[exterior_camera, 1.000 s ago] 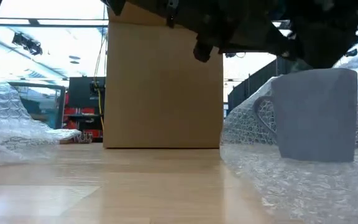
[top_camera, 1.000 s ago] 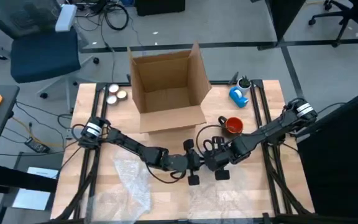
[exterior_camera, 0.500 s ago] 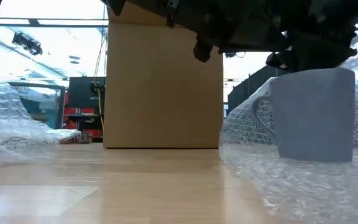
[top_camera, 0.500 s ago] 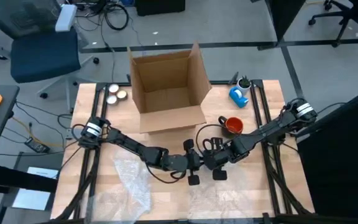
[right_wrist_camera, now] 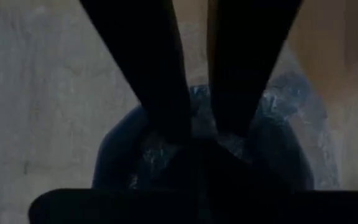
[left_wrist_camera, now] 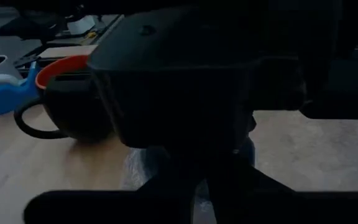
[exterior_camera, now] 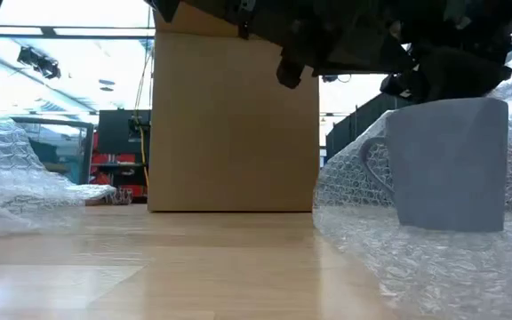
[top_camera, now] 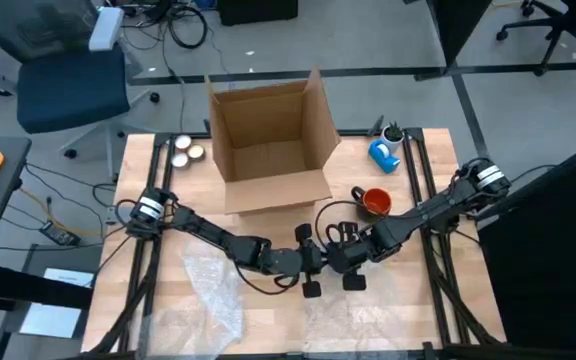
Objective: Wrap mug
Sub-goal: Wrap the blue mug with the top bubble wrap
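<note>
A grey-blue mug (exterior_camera: 452,164) stands upright on a sheet of bubble wrap (exterior_camera: 416,267), its handle toward the table's left. The wrap rises behind it. In the high view both grippers meet over the mug and hide it. My right gripper (right_wrist_camera: 201,127) points down into the mug's mouth (right_wrist_camera: 123,162), shut on wrap that fills it. My left gripper (top_camera: 308,262) is close beside it on the left. The left wrist view is mostly blocked by dark gripper parts. My right gripper comes from above, pointing down, and its fingertips (right_wrist_camera: 173,127) sit in crumpled bubble wrap (right_wrist_camera: 201,112) inside the mug's mouth. A bunch of wrap shows in the narrow gap between the two fingers. The mug stays upright on the sheet.
An open cardboard box (top_camera: 268,140) stands at the table's far middle. An orange-lined mug (top_camera: 373,202) and a blue tape dispenser (top_camera: 384,155) are at the far right, and three small tins (top_camera: 184,150) at the far left. A second bubble wrap sheet (top_camera: 213,295) lies near left.
My right gripper has come down a little onto the mug's mouth, and the mug has shifted slightly toward the table's left. Over the last half second nothing more has moved.
</note>
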### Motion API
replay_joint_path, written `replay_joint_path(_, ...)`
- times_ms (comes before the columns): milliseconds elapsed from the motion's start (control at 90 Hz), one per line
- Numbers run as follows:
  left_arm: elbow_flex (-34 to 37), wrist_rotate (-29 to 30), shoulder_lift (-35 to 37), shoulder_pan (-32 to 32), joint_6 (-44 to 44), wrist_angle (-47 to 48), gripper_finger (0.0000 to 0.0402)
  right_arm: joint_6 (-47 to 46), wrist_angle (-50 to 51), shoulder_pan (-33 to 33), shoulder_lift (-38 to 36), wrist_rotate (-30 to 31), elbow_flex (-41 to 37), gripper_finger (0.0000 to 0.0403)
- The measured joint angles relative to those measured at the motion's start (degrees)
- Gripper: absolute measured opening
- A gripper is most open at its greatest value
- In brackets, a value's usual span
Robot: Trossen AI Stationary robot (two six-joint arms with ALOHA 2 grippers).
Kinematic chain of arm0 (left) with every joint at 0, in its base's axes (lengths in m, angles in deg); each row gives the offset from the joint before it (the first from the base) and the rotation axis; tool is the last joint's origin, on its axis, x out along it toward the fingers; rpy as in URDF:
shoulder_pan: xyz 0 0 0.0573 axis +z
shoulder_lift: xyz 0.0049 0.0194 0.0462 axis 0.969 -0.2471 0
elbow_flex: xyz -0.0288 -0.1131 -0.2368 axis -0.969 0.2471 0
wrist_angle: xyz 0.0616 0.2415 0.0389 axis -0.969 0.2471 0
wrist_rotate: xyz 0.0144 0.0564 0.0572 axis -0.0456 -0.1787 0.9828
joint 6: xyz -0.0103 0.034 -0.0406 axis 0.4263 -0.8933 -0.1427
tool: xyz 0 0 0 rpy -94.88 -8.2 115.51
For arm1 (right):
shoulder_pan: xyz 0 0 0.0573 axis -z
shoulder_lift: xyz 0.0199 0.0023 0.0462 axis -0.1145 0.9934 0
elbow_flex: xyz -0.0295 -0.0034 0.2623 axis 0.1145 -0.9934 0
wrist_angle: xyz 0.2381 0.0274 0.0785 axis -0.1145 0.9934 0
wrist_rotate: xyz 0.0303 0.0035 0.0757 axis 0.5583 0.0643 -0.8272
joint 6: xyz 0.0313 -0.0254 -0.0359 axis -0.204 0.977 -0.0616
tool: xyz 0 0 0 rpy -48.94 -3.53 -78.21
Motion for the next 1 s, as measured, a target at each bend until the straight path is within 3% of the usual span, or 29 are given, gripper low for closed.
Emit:
replay_joint_path(289, 0.0, 0.0, 0.0, 0.0, 0.0, -0.02, 0.0015, -0.02, 6.49, -1.54, -0.06, 1.0, 5.44, 0.0)
replay_joint_path(678, 0.0, 0.0, 0.0, -0.02, 0.0, -0.02, 0.0015, -2.57, 8.75, -1.54, -0.06, 0.75, 5.02, 0.0)
replay_joint_path(1000, 0.0, 0.0, 0.0, -0.01, 0.0, -0.02, 0.0015, -2.22, -5.03, 0.46, -0.04, -5.1, -3.18, 0.0)
